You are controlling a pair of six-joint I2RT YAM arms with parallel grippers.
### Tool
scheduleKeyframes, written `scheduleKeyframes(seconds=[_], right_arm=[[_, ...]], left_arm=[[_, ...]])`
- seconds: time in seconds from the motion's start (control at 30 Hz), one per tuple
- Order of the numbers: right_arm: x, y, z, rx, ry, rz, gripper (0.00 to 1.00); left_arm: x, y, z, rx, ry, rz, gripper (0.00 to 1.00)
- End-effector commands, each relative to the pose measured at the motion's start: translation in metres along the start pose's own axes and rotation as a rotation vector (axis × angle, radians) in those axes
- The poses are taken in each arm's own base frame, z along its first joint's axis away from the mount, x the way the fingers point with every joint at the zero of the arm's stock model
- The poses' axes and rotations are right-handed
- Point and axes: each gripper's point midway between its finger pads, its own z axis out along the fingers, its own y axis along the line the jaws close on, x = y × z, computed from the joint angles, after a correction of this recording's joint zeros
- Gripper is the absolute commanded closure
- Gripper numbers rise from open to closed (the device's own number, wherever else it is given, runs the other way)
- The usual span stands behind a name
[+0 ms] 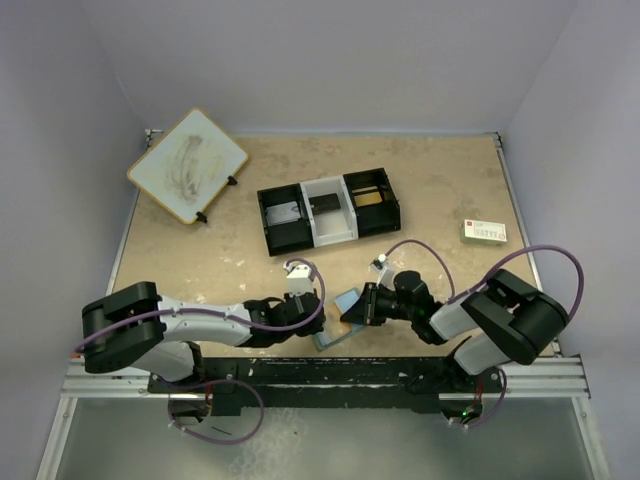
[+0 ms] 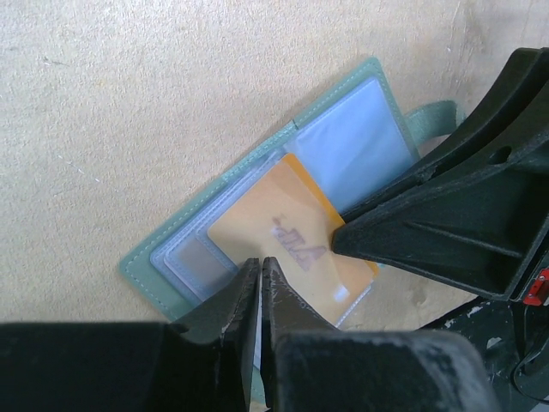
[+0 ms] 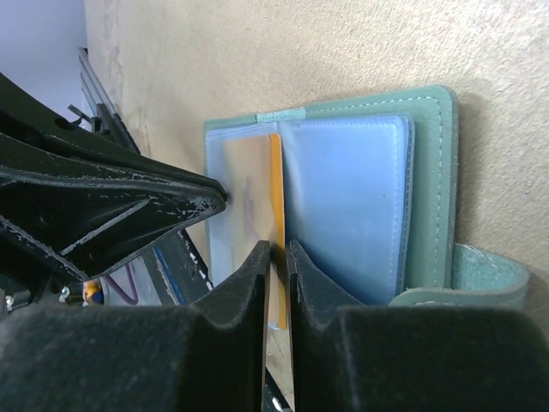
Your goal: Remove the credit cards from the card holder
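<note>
The grey-green card holder (image 1: 345, 300) lies open near the table's front edge, between my two grippers. In the left wrist view the card holder (image 2: 150, 257) shows pale-blue pocket panels and an orange-gold credit card (image 2: 274, 232) under a clear sleeve. My left gripper (image 2: 259, 264) is shut on the holder's near pocket edge. In the right wrist view my right gripper (image 3: 276, 251) is shut on the thin edge of the orange-gold card (image 3: 275, 172), beside the holder's blue panel (image 3: 343, 197). I cannot pick out the pale bluish-grey card from the panels.
A black-and-white three-compartment tray (image 1: 328, 210) stands mid-table behind the holder. A white box with red and green print (image 1: 484, 232) lies at the right. A wood-framed white board (image 1: 188, 165) sits at the back left. The metal rail (image 1: 350, 375) runs along the table's front edge.
</note>
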Motion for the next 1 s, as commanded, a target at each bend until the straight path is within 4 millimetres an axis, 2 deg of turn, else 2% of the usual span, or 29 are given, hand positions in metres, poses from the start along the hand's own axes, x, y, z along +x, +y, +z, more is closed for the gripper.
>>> scheduleKeyframes(seconds=[0.0, 0.17, 0.3, 0.4, 0.53, 0.67, 0.8, 0.97], right_arm=[[-0.004, 0.012, 0.003, -0.071, -0.002, -0.014, 0.85], [-0.007, 0.009, 0.004, -0.072, -0.009, 0.010, 0.83], [-0.011, 0.005, 0.004, -0.063, -0.019, 0.021, 0.77], [-0.014, 0.003, 0.003, -0.061, -0.030, 0.034, 0.76], [-0.016, 0.007, 0.004, -0.087, -0.017, 0.028, 0.83], [-0.015, 0.012, 0.003, -0.119, -0.021, 0.024, 0.99], [-0.015, 0.012, 0.001, -0.127, -0.033, 0.036, 1.00], [-0.018, 0.002, -0.002, -0.087, -0.063, 0.062, 1.00]], left_arm=[[0.023, 0.039, -0.002, -0.130, 0.075, 0.117, 0.98], [0.024, 0.049, -0.003, -0.172, 0.082, 0.153, 1.00], [0.022, 0.048, -0.004, -0.171, 0.078, 0.160, 1.00], [0.021, 0.046, -0.004, -0.166, 0.078, 0.165, 1.00], [0.020, 0.046, -0.005, -0.167, 0.078, 0.172, 1.00], [0.020, 0.045, -0.005, -0.168, 0.078, 0.174, 1.00], [0.019, 0.045, -0.005, -0.167, 0.075, 0.172, 1.00], [0.019, 0.046, -0.006, -0.172, 0.078, 0.175, 1.00]])
